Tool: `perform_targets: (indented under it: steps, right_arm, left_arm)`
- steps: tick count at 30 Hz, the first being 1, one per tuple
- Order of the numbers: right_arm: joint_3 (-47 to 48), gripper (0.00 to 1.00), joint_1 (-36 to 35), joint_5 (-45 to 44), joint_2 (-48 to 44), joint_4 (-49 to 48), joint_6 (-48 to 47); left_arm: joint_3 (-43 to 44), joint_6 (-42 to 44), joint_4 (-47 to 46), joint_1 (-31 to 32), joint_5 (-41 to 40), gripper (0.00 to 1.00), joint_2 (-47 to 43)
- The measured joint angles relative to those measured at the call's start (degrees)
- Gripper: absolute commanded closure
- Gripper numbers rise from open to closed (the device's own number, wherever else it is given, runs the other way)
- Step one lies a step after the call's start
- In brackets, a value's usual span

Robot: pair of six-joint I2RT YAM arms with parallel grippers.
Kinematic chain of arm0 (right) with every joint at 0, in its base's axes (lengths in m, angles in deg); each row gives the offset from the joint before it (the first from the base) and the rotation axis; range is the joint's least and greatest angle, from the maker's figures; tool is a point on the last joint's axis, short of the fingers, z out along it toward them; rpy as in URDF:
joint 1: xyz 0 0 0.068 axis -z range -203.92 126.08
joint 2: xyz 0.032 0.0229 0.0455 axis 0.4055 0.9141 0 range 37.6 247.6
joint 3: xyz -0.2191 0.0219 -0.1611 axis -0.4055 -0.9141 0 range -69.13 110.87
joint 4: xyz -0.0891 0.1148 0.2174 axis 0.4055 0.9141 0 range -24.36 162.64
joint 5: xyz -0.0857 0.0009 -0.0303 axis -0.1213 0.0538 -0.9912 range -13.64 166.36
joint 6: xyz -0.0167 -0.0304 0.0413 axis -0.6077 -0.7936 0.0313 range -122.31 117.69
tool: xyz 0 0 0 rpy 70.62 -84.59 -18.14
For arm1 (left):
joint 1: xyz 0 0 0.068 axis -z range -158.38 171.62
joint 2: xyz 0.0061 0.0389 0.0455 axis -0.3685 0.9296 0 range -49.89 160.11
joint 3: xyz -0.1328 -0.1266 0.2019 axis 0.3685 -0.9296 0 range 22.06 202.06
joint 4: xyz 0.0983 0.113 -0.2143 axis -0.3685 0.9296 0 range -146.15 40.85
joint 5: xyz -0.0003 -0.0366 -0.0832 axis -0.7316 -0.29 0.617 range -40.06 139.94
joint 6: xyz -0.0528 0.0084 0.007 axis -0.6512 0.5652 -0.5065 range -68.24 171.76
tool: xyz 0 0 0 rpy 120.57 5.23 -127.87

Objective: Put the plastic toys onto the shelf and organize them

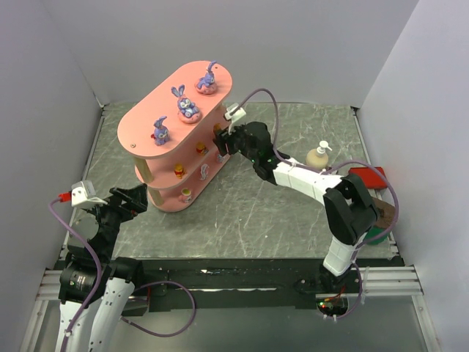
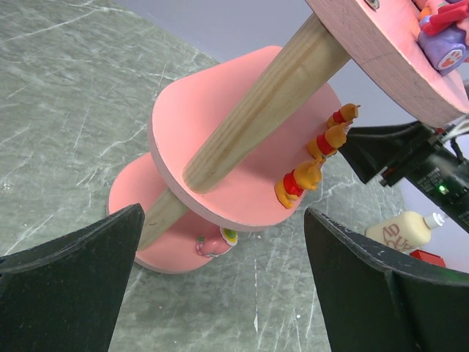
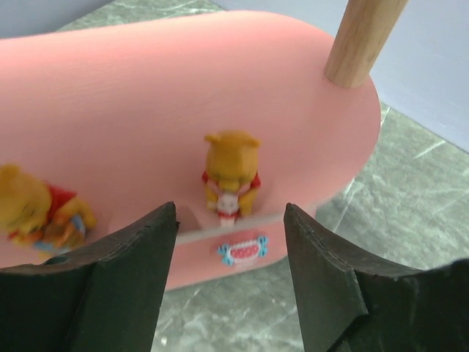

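Note:
The shelf (image 1: 150, 121) stands at the back left, with three purple bunnies (image 1: 186, 105) on its top board. Small orange toys (image 1: 179, 171) stand along the middle board. In the right wrist view, one orange bear (image 3: 231, 174) stands at the board's edge, just beyond my right gripper (image 3: 229, 211). That gripper is open and touches nothing. A second bear (image 3: 35, 207) is to its left, and a candy-shaped toy (image 3: 243, 251) lies on the bottom board. My left gripper (image 2: 223, 213) is wide open and empty, high beside the shelf, on whose base (image 2: 143, 235) a pink toy (image 2: 212, 243) sits.
A cream pump bottle (image 1: 319, 156) and a flat red box (image 1: 366, 176) sit at the right of the grey mat. White walls close in the left, back and right sides. The shelf's wooden post (image 2: 249, 110) slants across the left wrist view.

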Motion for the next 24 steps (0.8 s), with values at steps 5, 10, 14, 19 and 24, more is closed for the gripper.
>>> perform_targets:
  steps: [5, 10, 14, 19, 24]
  right_arm:
    - [-5.1, 0.29, 0.0, -0.5, -5.8, 2.1, 0.4]
    - [-9.1, 0.29, 0.0, -2.8, -13.8, 7.0, 1.9]
    - [-12.7, 0.29, 0.0, -4.9, -23.9, 12.9, 6.0]
    - [-17.6, 0.29, 0.0, -7.5, -36.9, 21.2, 12.8]
    - [-22.3, 0.29, 0.0, -9.7, -46.8, 30.4, 18.6]
  left_arm:
    - [0.0, 0.0, 0.0, 0.0, 0.1, 0.04, 0.0]
    - [0.0, -0.3, 0.1, 0.0, -0.5, 0.04, 0.1]
    - [0.1, -1.2, 0.5, 0.0, -2.1, 0.04, 0.9]
    - [0.3, -1.7, 0.5, -0.1, -2.5, 0.04, 1.9]
    - [0.3, -1.8, 0.6, -0.2, -2.6, 0.04, 1.9]
